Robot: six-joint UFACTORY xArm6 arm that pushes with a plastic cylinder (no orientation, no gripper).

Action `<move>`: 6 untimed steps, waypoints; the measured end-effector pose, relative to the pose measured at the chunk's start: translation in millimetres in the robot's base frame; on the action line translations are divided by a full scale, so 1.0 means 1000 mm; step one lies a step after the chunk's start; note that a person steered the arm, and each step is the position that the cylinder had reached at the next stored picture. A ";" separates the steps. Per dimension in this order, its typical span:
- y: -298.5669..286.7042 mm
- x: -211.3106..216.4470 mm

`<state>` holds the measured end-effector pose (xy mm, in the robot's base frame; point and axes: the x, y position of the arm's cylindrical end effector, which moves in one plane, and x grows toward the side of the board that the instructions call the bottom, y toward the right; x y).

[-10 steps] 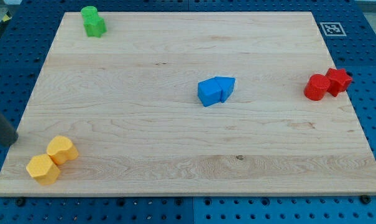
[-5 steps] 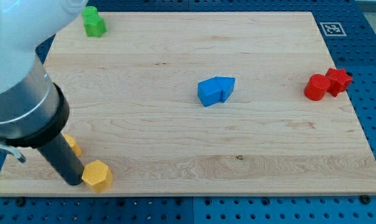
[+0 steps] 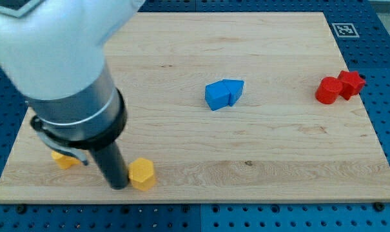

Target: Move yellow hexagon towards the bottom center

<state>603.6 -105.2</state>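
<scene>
The yellow hexagon (image 3: 142,173) lies near the view's bottom edge of the wooden board (image 3: 246,148), left of the centre. My tip (image 3: 118,185) touches its left side. The arm's large white and dark body covers the view's upper left. A second yellow block (image 3: 64,160) shows partly behind the rod, further left.
Two blue blocks (image 3: 223,93) sit together near the board's middle. Two red blocks (image 3: 338,86) sit together at the right edge. A marker tag (image 3: 343,29) is at the top right corner. The green block seen earlier is hidden by the arm.
My tip has slid to the right along the bottom edge, pushing the yellow hexagon right, away from the other yellow block. The arm now hides the green block.
</scene>
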 end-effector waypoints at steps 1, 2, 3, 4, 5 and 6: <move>0.017 0.015; 0.022 0.003; 0.050 -0.010; 0.088 -0.009; 0.101 -0.012; 0.068 -0.024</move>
<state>579.6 -37.3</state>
